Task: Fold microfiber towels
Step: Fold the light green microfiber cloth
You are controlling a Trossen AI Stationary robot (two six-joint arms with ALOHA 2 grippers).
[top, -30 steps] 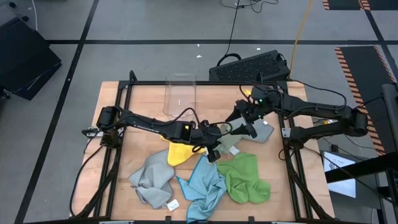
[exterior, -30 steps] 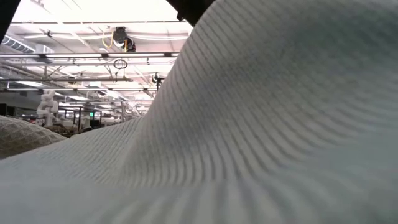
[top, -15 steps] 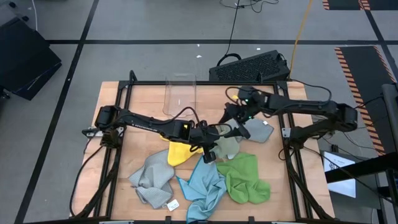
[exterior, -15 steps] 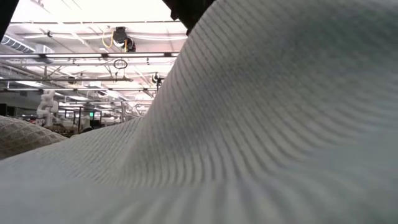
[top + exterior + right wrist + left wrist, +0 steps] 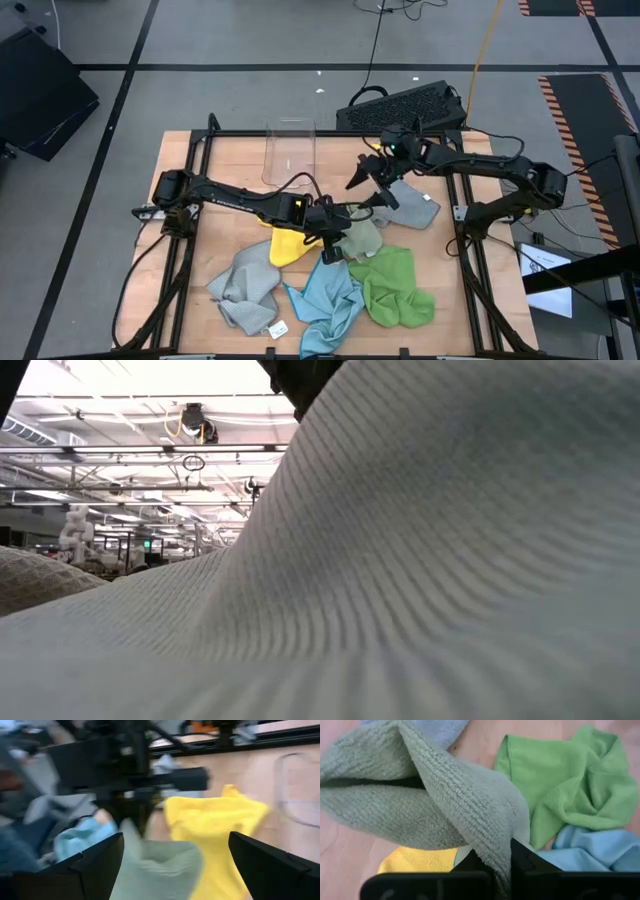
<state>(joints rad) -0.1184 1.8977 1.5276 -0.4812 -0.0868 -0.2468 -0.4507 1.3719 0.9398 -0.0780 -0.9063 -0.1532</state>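
Observation:
My left gripper (image 5: 334, 240) is at the table's middle, shut on the pale green towel (image 5: 360, 234), which also shows in the left wrist view (image 5: 420, 795). My right gripper (image 5: 368, 187) is open and empty, just beyond that towel toward the far edge; its wrist view shows its wide-apart fingers (image 5: 95, 865). One grey towel (image 5: 412, 205) lies under the right arm. The yellow towel (image 5: 285, 246), another grey towel (image 5: 245, 288), the light blue towel (image 5: 326, 298) and the bright green towel (image 5: 396, 285) lie crumpled on the near half of the table. My left gripper pinches a bunched fold of the pale green towel (image 5: 504, 851) between its two fingers (image 5: 527, 867). It comes in low from the table's left. The cloth bulges out ahead of the fingers in rounded folds with a hollow between them, slack.
A clear plastic bin (image 5: 290, 152) stands at the far middle of the table. A black case (image 5: 405, 105) lies beyond the far edge. A black frame (image 5: 200, 150) runs around the tabletop. A towel's cloth (image 5: 400, 560) fills the low view and hides the table there.
My right gripper has moved slightly lower and to the left, near the pale green towel. The pale green towel stays in my left gripper near the table's middle.

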